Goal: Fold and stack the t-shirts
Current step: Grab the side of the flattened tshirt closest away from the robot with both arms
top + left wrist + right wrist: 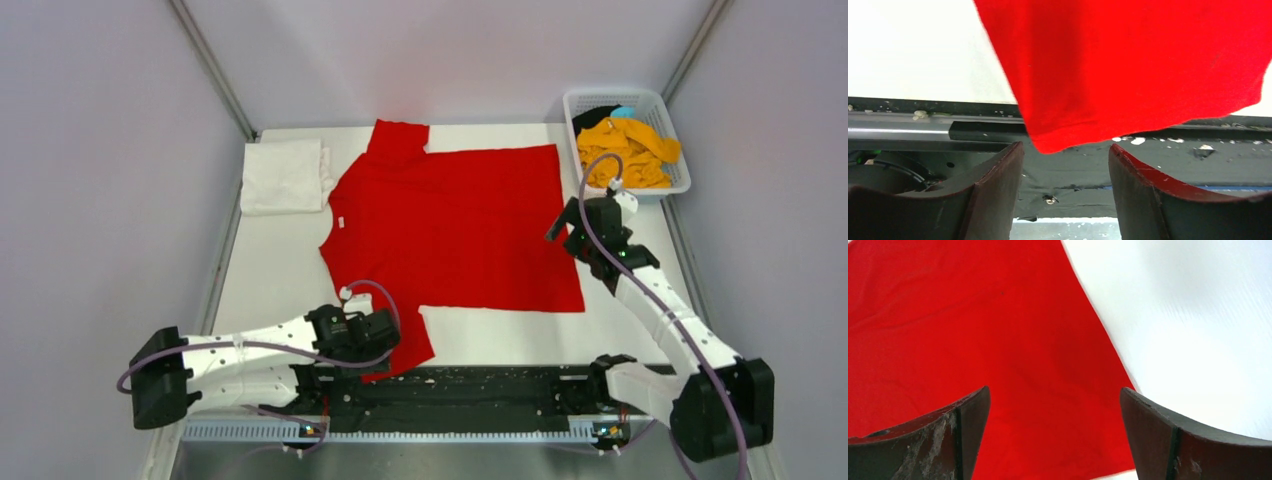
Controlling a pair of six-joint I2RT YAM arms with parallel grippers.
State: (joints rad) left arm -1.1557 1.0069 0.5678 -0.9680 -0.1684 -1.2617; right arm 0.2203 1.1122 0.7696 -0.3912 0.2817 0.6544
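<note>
Top: red shirt [455,225] spread on surface [270,270], white shirt [283,175] folded beside, orange shirt [630,150] in basket [600,97]. Left wrist: left end effector [1065,147] parted, empty, red shirt's tip just ahead. Right wrist: right end effector [1054,390] wide, empty, above red shirt's corner.

A white plastic lattice basket [568,112] stands at the far right corner of the white desk [270,270]. A black, paint-flecked rail [470,385] runs along its near edge.

bright red t-shirt [455,225], white t-shirt [283,175], orange-yellow t-shirt [625,150], white basket [610,93]
</note>
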